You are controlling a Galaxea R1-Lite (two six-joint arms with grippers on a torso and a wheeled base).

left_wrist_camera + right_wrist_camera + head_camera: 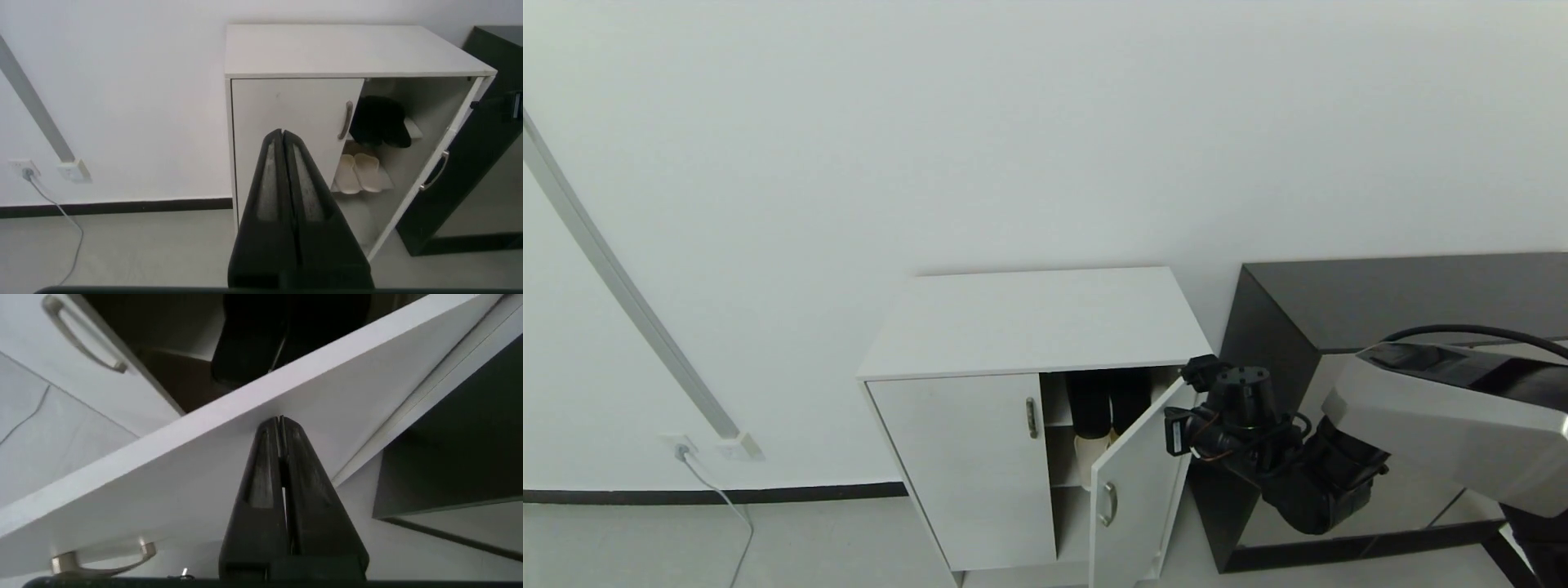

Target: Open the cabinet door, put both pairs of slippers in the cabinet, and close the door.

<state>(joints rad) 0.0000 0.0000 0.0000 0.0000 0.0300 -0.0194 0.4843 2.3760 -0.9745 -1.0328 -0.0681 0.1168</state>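
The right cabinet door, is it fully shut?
No, the right door stands ajar, and black slippers and pale slippers show behind it.

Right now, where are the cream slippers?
Head view: the cream slippers sit in the cabinet, right half, on the shelf below the black slippers, behind the part-open door.

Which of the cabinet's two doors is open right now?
The door on the robot's right: it is swung outward, showing slippers inside. The left door lies flush, shut.

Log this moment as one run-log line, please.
left door: shut | right door: ajar | black slippers: upper shelf | white slippers: shelf below | right gripper: shut, at right door | left gripper: shut, clear
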